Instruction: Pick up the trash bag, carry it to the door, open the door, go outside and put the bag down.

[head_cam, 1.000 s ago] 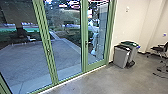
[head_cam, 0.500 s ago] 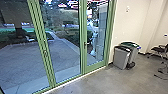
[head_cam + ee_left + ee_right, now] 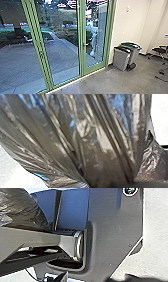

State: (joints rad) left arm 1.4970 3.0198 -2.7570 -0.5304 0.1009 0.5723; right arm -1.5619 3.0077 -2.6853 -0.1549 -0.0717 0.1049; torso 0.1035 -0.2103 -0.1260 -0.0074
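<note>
Shiny dark trash bag spreads across the left wrist view, its folds drawn tightly together where my left gripper is shut on it. Part of the bag also shows in the right wrist view, beyond the robot's jointed bar. In the head view, the green-framed glass door stands closed ahead, its handle on the left side of the frame. How my right gripper stands cannot be made out.
Two grey bins, a nearer one and one with a green lid, stand right of the door by the wall. Office chairs are farther right. Beyond the glass lie a paved yard and a blurred pale figure.
The head camera's view has shifted slightly, with the robot moved a little forward. The door still stands closed.
</note>
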